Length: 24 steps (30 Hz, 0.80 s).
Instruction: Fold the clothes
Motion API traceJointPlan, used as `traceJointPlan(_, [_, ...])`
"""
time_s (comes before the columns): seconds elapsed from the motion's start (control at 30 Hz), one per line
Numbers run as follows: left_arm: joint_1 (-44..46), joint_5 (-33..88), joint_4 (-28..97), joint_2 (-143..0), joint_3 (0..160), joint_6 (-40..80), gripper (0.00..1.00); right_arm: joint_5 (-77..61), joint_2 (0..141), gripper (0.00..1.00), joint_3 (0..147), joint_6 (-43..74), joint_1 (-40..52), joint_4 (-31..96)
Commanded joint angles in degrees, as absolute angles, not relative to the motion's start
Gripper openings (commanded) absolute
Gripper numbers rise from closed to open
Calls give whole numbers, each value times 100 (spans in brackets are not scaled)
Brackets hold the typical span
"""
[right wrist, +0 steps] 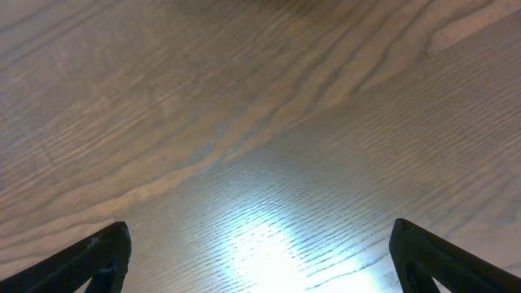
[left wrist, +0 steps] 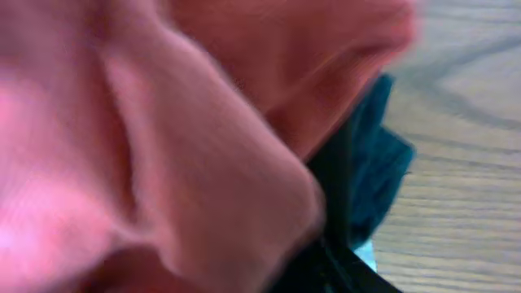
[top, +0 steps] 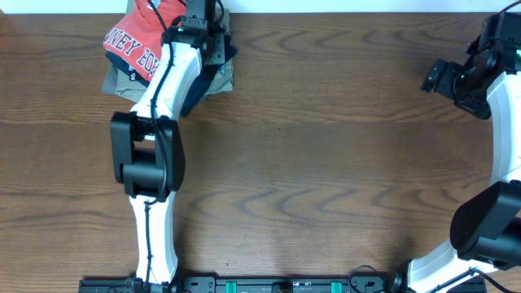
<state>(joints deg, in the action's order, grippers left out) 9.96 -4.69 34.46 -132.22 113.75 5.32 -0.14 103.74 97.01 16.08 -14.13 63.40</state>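
Note:
A red shirt with white lettering lies on top of a pile at the table's far left, over a grey garment and a dark blue one. My left gripper is down on the pile's right side. In the left wrist view, blurred red cloth fills the frame and hides the fingers, with dark teal cloth beneath; the gripper is part open. My right gripper is open and empty over bare wood at the far right.
The wooden table stretches between the two arms. The pile sits close to the table's far edge. The left arm's white links reach from the front edge up to the pile.

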Motion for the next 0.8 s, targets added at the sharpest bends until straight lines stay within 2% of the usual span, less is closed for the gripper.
traceJointPlan(0.0, [1041, -384, 3457, -13321, 11445, 585, 37, 43, 10388, 99, 9721, 1581, -1420, 6346])
traceJointPlan(0.43, [1431, -248, 4117, -12499, 11445, 211, 39, 43, 10388, 99, 9721, 1581, -1420, 6348])
traceJointPlan(0.57, [1439, 567, 4353, -12486, 11445, -462, 49, 43, 10388, 99, 9721, 1581, -1420, 6346])
traceJointPlan(0.77, [1439, 600, 4768, -12315, 11445, -582, 49, 43, 10388, 99, 9721, 1581, -1420, 6346])
